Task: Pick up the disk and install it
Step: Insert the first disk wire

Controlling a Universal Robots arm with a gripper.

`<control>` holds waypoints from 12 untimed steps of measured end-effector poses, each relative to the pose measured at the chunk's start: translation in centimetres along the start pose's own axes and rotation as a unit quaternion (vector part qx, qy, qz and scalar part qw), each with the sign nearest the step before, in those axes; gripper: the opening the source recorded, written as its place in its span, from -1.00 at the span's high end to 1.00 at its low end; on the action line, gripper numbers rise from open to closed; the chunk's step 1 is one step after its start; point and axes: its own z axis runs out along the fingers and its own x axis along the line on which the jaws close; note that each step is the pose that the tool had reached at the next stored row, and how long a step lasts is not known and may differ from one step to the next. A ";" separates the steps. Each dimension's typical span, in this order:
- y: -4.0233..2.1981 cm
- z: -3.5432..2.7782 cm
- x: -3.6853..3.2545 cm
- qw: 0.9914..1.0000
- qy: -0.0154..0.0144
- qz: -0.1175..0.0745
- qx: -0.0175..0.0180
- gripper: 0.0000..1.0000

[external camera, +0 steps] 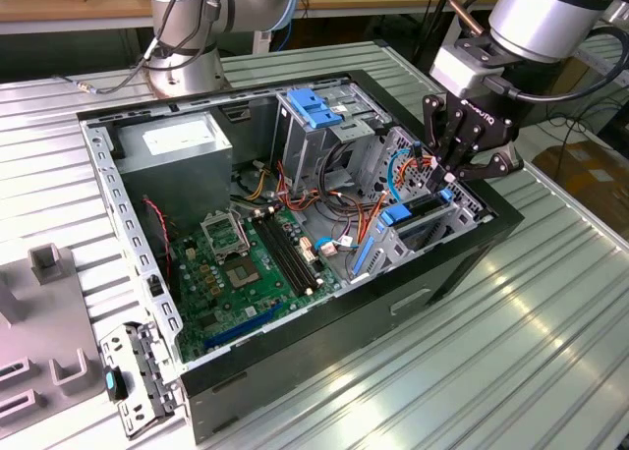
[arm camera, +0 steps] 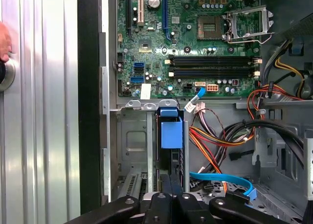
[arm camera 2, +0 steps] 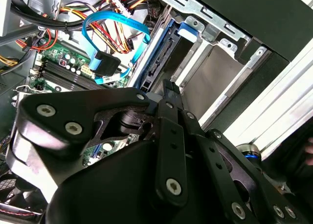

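Disk [arm camera: 171, 133] stands on edge in drive bay [arm camera: 131, 136] beside motherboard [arm camera: 195, 38], blue rail tab showing. Gripper [arm camera: 170, 179] fingers together, tips on disk's edge. Power supply [external camera: 175, 140] sticker white, print unreadable.

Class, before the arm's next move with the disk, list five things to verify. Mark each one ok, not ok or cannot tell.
1. Disk stands edge-on inside the drive bay: ok.
2. Gripper is right over that bay, in line with the disk: ok.
3. Blue data cable lies beside the slot, not across it: ok.
4. Disk pushed fully home: cannot tell.
5. Gripper's hold on the disk: cannot tell.
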 end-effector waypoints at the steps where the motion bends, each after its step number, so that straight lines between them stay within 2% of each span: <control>1: 0.00 0.01 0.00 1.000 0.000 0.000 0.000 0.79; 12: -0.04 0.01 0.00 1.000 0.000 -0.004 0.000 0.79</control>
